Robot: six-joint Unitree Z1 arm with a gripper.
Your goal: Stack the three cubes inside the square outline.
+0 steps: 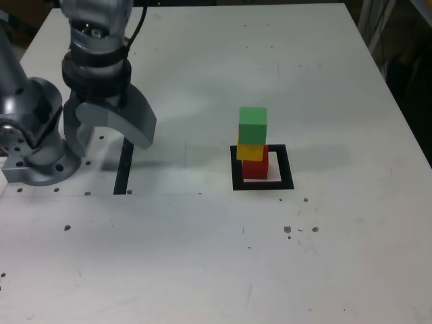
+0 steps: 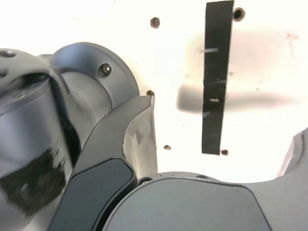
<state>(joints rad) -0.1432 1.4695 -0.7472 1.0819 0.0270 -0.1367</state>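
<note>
The three cubes stand in one stack in the exterior view: the red cube [image 1: 254, 169] at the bottom, the yellow cube [image 1: 250, 151] on it, and the green cube [image 1: 253, 124] on top. The stack is slightly twisted. It rests inside the square outline [image 1: 263, 184], a thick black frame with a white centre. My gripper [image 1: 108, 138] hangs well off to the exterior view's left of the stack, open, with nothing between its fingers. In the wrist view the gripper [image 2: 224, 120] is spread wide over bare white table, and no cube shows there.
A narrow black strip [image 1: 123, 172] lies on the table below the gripper, also seen in the wrist view as the black strip [image 2: 216, 72]. The arm's grey base [image 1: 34, 145] sits at the exterior view's left edge. Small screw holes [image 1: 300, 229] dot the white tabletop.
</note>
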